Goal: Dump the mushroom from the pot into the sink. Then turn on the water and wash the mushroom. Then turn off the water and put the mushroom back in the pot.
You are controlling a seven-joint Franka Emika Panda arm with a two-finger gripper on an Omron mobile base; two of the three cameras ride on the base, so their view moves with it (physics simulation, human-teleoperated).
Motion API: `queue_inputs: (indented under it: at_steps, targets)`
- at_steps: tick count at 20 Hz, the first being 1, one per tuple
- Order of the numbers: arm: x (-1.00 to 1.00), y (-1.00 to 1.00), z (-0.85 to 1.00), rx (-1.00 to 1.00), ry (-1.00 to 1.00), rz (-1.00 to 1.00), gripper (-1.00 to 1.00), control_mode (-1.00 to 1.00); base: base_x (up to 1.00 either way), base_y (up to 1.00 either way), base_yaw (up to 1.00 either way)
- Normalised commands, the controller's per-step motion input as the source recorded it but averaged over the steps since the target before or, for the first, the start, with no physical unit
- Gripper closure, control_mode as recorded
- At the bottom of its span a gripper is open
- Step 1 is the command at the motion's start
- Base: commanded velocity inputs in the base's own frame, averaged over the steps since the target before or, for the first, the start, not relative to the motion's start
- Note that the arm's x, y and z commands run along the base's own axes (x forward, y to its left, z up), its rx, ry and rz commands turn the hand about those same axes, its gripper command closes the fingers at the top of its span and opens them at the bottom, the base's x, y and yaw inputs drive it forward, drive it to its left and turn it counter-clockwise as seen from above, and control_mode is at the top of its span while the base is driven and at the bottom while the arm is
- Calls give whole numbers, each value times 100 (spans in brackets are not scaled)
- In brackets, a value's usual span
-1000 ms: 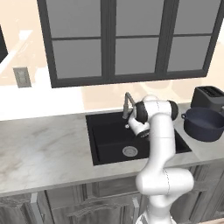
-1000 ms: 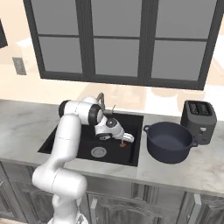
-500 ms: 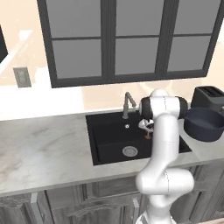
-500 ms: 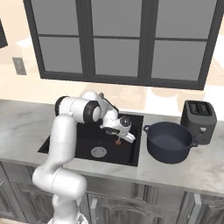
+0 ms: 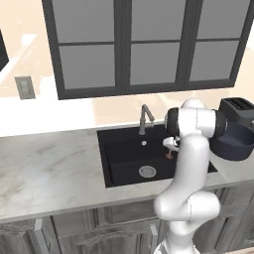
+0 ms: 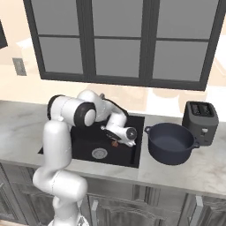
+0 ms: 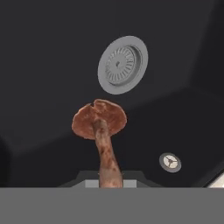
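You're on the last step: gripper (image 6: 115,142) pinches the mushroom (image 7: 100,120) by its stem above the sink (image 5: 119,163), right side, so next you'd carry it over to the pot (image 6: 170,143) & let go inside.

Overall light: soft, even rendered light is falling from above, bright on the wall and bench (image 5: 49,173).
Shadows: faint ones are lying under the pot (image 6: 170,142); no hard edges.
Sink (image 5: 124,163): its matte black is swallowing detail, only the drain (image 7: 122,64) is catching grey light.
Glare: a pale washed-out patch is showing on the wall above the sink.
Sharpness: base views are looking slightly soft and blocky; the mushroom (image 7: 99,119) is reading clearly against the sink floor.
Edges: no visible distortion.
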Motion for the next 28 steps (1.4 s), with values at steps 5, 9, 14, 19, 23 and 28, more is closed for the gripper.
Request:
queue_inputs:
  at_steps: [5,9,14,19,23,28]
  targets:
    - [-79,-18,40,-2,-2,0,100,-100,0,0,0]
    - [-23,-3,95,-5,0,0,100,-100,0,0,0]
    - [0,0,100,-1,1,0,100,-100,0,0,0]
    - [-1,0,100,0,5,-3,100,-100,0,0,0]
    - [-27,-14,66,0,5,-10,100,-100,0,0,0]
    - [-34,-28,40,0,4,-15,100,-100,0,0,0]
